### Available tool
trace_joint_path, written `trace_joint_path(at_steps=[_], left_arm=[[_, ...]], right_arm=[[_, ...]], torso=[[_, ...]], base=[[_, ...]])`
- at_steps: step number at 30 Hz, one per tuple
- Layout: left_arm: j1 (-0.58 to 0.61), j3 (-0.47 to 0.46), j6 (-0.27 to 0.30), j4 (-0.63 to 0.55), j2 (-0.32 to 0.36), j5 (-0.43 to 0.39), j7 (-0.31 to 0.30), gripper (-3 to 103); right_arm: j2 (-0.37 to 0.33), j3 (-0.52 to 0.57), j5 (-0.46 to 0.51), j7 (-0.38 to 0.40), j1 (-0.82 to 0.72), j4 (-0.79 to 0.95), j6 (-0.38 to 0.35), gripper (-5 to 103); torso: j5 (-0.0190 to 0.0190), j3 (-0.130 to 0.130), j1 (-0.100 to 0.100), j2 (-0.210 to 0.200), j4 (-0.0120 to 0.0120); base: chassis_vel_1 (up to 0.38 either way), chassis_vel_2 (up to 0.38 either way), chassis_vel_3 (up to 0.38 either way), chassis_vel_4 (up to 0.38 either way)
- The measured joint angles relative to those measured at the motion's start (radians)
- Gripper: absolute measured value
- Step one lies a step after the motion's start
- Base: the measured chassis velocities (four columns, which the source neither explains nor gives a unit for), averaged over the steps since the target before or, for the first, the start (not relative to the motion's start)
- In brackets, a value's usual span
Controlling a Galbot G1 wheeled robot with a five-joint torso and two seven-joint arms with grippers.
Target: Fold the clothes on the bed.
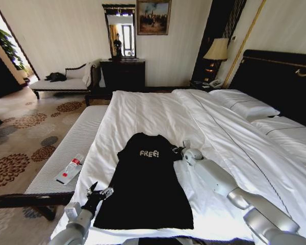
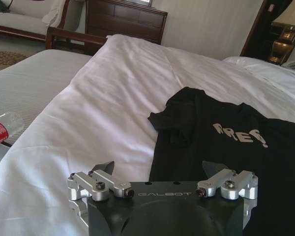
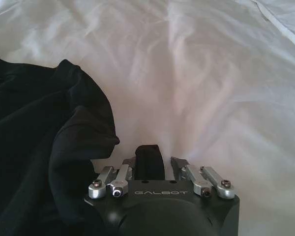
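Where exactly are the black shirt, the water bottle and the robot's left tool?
Black T-shirt [image 1: 148,189]: head view, middle of its front, below the lettering.
Water bottle [image 2: 1,127]: left wrist view, its red label, on the bench beside the bed.
Left tool [image 1: 99,192]: head view, between its open fingertips.

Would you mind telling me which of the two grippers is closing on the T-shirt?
The right gripper, at the T-shirt's sleeve beside the "FREE!" lettering, is closing on black fabric; the left gripper, near the hem, is open and empty.

Left end effector [image 2: 160,169] spread wide above black T-shirt [image 2: 226,147] hem on bed [image 2: 113,98].
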Motion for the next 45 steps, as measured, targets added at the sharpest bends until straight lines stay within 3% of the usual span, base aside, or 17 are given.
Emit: trace_joint_path(at_steps=[1,4,6,8,12,18,32,45], left_arm=[[0.000,0.000,0.000,0.000,0.000,0.000,0.000,100],[-0.005,0.002,0.000,0.006,-0.005,0.008,-0.003,100],[-0.005,0.002,0.000,0.006,-0.006,0.009,-0.004,100],[0.002,0.002,-0.001,0.004,-0.011,0.014,-0.005,100],[0.015,-0.004,-0.002,-0.001,-0.012,0.019,-0.005,100],[0.015,-0.007,-0.003,-0.003,-0.012,0.018,-0.004,100],[0.006,0.006,-0.008,-0.003,-0.022,0.025,-0.003,100],[-0.001,0.012,-0.010,-0.002,-0.023,0.031,-0.005,100]], right_arm=[[0.000,0.000,0.000,0.000,0.000,0.000,0.000,41],[0.002,0.002,-0.012,0.024,-0.008,0.003,0.023,25],[0.002,0.002,-0.014,0.026,-0.009,0.003,0.026,25],[0.001,0.003,-0.014,0.030,-0.011,0.009,0.028,14],[-0.002,0.007,-0.011,0.038,-0.015,0.028,0.027,2],[-0.003,0.019,-0.006,0.060,-0.025,0.049,0.027,0],[-0.032,0.162,0.016,0.205,-0.077,0.103,0.031,0],[-0.027,0.192,0.024,0.270,-0.116,0.144,0.012,0]], torso=[[0.0000,0.000,0.000,0.000,0.0000],[0.0000,0.000,0.000,0.000,0.0000],[0.0000,0.000,0.000,0.000,0.0000],[0.0000,0.000,0.000,0.000,0.0000],[0.0000,0.000,0.000,0.000,0.0000],[-0.0001,0.000,0.000,0.000,0.0000],[0.0001,0.000,0.000,0.000,-0.0001],[0.0000,0.000,0.000,0.000,0.0001]], base=[[0.000,0.000,0.000,0.000],[0.000,0.000,0.000,0.000],[0.000,0.000,0.000,0.000],[0.000,0.000,0.000,0.000],[0.000,0.000,0.000,0.000],[0.000,0.000,0.000,0.000],[0.000,0.000,0.000,0.000],[0.000,0.000,0.000,0.000]])
